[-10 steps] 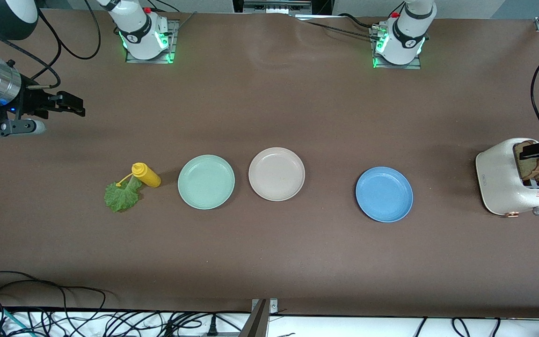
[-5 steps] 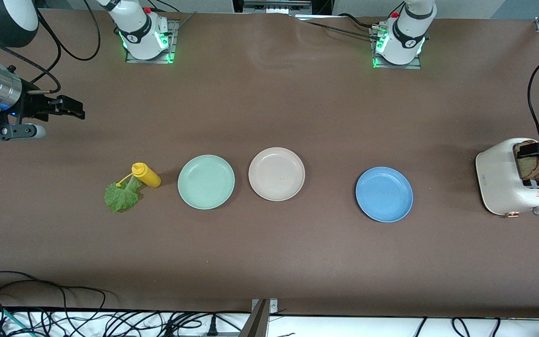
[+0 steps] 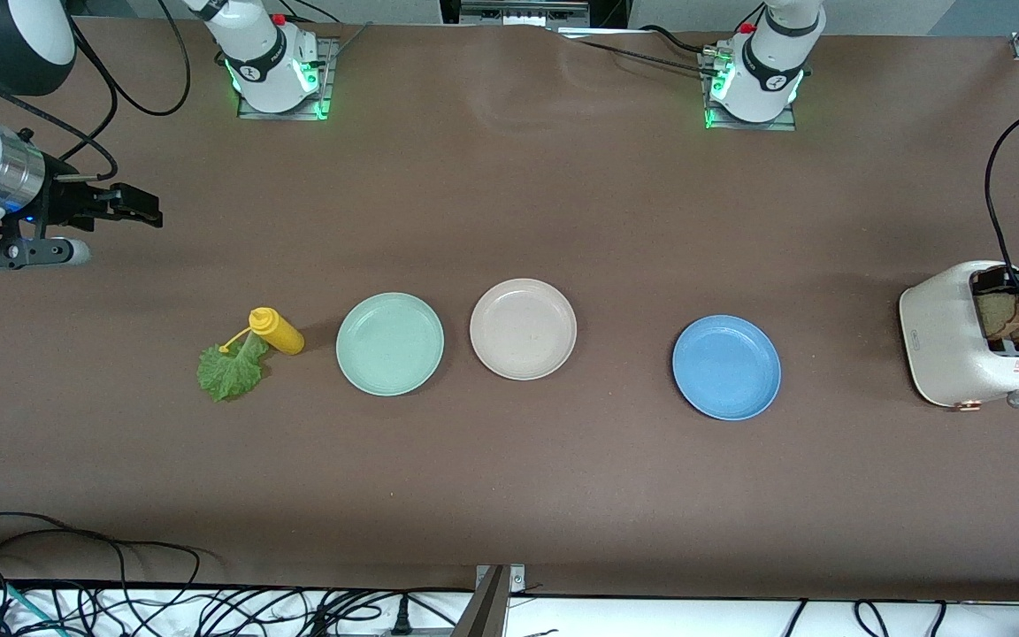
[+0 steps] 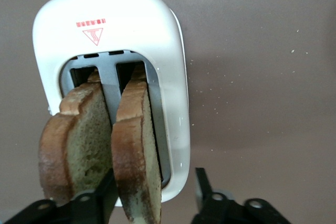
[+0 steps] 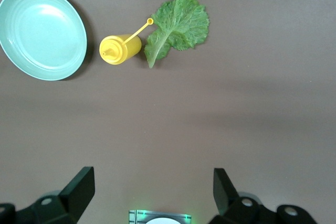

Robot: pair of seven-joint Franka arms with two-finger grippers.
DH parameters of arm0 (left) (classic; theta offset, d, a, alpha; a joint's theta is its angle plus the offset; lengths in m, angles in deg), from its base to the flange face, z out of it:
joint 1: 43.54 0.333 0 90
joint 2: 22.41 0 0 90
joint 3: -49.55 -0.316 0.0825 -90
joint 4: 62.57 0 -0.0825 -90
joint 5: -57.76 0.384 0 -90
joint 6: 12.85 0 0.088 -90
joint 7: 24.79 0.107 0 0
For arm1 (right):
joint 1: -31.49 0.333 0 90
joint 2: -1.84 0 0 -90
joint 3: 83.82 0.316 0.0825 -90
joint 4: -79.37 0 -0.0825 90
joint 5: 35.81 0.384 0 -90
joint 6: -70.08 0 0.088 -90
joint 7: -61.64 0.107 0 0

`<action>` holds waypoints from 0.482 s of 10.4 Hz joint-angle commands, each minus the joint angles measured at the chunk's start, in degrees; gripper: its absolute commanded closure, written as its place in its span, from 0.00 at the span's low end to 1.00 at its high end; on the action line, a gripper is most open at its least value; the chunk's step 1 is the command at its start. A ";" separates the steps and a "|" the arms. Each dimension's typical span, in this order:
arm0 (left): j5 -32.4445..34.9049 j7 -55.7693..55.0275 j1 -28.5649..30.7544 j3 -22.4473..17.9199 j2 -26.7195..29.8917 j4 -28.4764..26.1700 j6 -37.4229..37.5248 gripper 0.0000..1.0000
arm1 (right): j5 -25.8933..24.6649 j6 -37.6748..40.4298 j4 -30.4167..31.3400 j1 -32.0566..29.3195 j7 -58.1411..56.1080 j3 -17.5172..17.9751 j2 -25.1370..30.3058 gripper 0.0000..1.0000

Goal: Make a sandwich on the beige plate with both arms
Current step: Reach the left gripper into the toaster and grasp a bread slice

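Left claw (image 4: pixel 151 184) parted astride one bread slice (image 4: pixel 137 145), not yet clamped. Right claw (image 5: pixel 152 177) spread wide, waiting over worktop (image 3: pixel 509 495). Toaster (image 4: pixel 105 30) at left arm's end. Beige plate (image 3: pixel 523 329) mid-worktop, nothing on it. Bread likely light, stiff, crumbly: pinch flat faces gently. Lettuce leaf (image 3: pixel 231 372) beside yellow bottle (image 3: pixel 278 330), probably limp: take by stalk.

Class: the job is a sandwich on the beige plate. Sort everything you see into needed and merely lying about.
Needed: bread slices in the toaster, lettuce leaf, beige plate, left gripper, right gripper.
Lying about: mint green plate, blue plate, yellow bottle.
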 commanded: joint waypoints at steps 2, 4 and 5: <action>1.52 0.66 1.34 0.78 0.20 0.04 -0.04 1.00 | -0.60 -0.47 0.81 -0.13 -0.48 -0.62 0.31 0.00; 1.61 0.84 1.35 0.86 0.63 0.83 -0.04 1.00 | -0.60 -0.56 0.81 -0.13 -0.48 -1.49 0.39 0.00; 1.70 0.76 1.17 1.21 0.99 2.14 0.14 1.00 | -0.60 -0.47 0.90 -0.13 -0.48 -1.93 0.31 0.00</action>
